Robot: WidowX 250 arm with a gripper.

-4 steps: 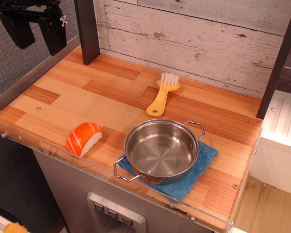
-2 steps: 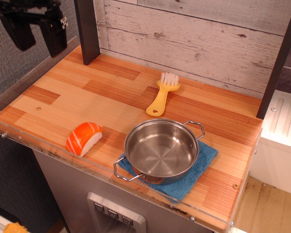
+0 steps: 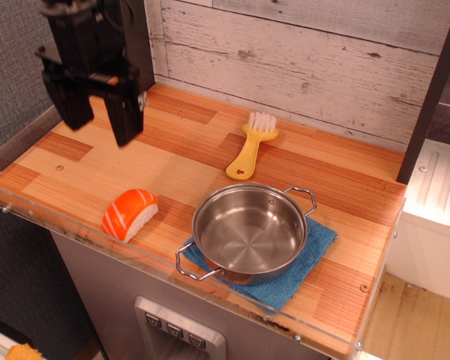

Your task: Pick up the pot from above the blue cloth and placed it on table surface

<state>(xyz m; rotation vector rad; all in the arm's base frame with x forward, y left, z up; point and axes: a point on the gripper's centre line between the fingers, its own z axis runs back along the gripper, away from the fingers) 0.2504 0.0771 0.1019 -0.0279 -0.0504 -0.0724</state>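
Overhead, the black gripper hangs above the table surface's back-left part, its two fingers spread apart with nothing between them. Pot sits upright on the blue cloth near the front edge, empty, its wire handles pointing front-left and back-right. Toy sushi lies just left of the pot, apart from it. Yellow brush rests behind the pot, bristles toward the plank wall.

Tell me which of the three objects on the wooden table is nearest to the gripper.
The orange salmon sushi lies closest to the open gripper, near the front left edge. The yellow brush and the pot sit farther right.
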